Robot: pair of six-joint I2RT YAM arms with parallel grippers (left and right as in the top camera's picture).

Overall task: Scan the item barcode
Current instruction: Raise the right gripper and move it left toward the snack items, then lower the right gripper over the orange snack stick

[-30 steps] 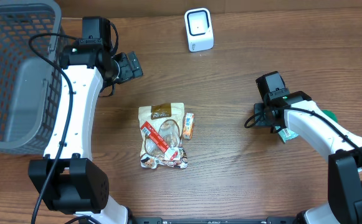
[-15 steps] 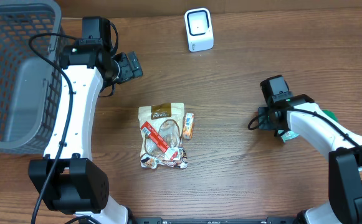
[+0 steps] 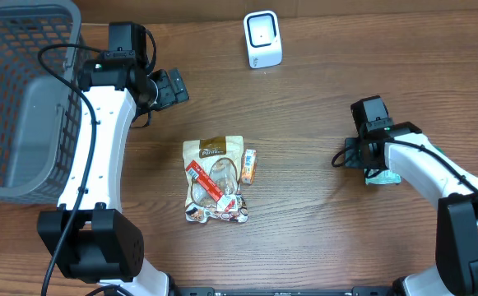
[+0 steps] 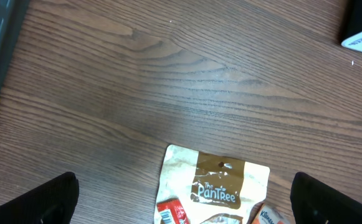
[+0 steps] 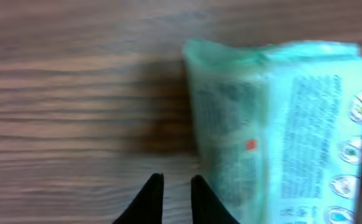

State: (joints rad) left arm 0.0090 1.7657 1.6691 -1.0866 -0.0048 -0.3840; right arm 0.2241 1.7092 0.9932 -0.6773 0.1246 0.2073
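Note:
A pale green packet (image 5: 280, 130) with fine print lies flat on the wooden table, just right of my right gripper (image 5: 176, 178). The two dark fingertips stand a narrow gap apart with only table between them, the right one beside the packet's edge. From overhead the packet (image 3: 384, 177) peeks out below my right gripper (image 3: 360, 156). The white scanner (image 3: 262, 39) stands at the back centre. My left gripper (image 4: 182, 183) hangs wide open above a beige PanTree pouch (image 4: 218, 183).
The pouch (image 3: 212, 152) sits mid-table with a red packet (image 3: 204, 179) on it and a small orange packet (image 3: 249, 164) beside it. A grey mesh basket (image 3: 16, 99) fills the far left. The scanner's corner (image 4: 361, 28) shows in the left wrist view.
My right arm has shifted a little to the right, and its fingertips have parted slightly. The left arm has not moved.

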